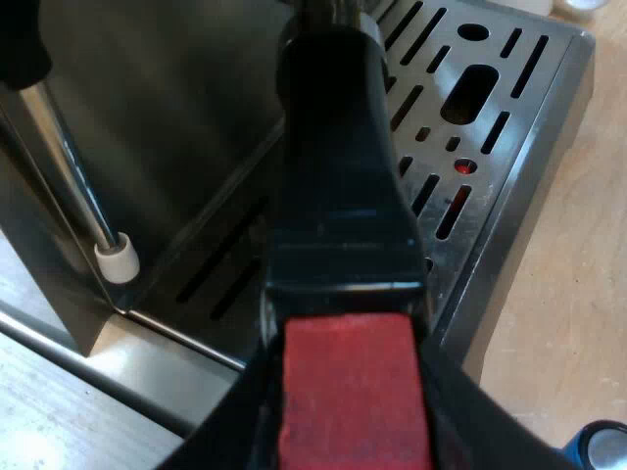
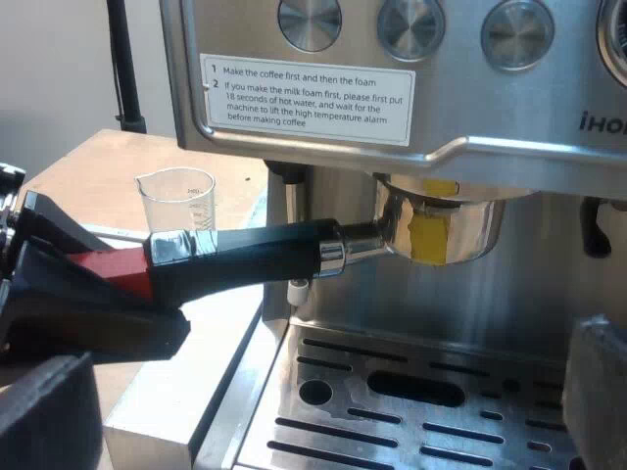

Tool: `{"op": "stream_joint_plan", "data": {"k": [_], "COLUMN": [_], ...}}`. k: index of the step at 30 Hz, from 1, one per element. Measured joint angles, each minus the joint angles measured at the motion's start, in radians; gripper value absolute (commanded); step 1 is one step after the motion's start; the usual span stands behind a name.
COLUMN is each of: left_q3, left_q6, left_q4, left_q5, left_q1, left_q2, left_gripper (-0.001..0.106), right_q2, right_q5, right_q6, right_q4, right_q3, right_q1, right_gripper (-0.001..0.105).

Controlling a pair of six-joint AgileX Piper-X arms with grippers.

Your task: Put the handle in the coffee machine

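Pressure on at the red end: the left gripper (image 1: 353, 401) is clenched on the handle (image 2: 245, 257), which runs level across to its metal holder (image 2: 441, 230), already up under the coffee machine (image 2: 392, 59) head. This looks like the seating step, not yet locked. Next it probably needs a firm swing of the handle toward the machine's front, kept pressed upward. The right gripper (image 2: 328, 392) hangs released, holding nothing, in front of the machine.

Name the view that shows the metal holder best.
The right wrist view: the whole holder shows side-on, basket at the machine's front, handle running out to the left gripper. The left wrist view looks along its dark handle and red end, over the drip tray.
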Motion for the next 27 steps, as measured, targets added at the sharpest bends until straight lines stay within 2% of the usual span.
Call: {"op": "stream_joint_plan", "data": {"k": [15,17,21,27], "left_q3": [-0.052,-0.053,-0.057,-0.057], "left_q6": [0.006,0.018,0.093,0.131], "left_q4": [0.065,0.074,0.120,0.132], "left_q5": [0.013,0.015,0.016,0.019], "left_q1": [0.000,0.000,0.000,0.000], "left_q2": [0.000,0.000,-0.003,-0.005], "left_gripper": [0.000,0.000,0.000,0.000], "right_q2": [0.000,0.000,0.000,0.000], "right_q5": [0.000,0.000,0.000,0.000], "right_q6": [0.000,0.000,0.000,0.000], "right_q4": [0.000,0.001,0.001,0.001], "right_q3": [0.000,0.000,0.000,0.000], "right_q1": [0.000,0.000,0.000,0.000], "right_gripper": [0.097,0.097,0.097,0.097]}}
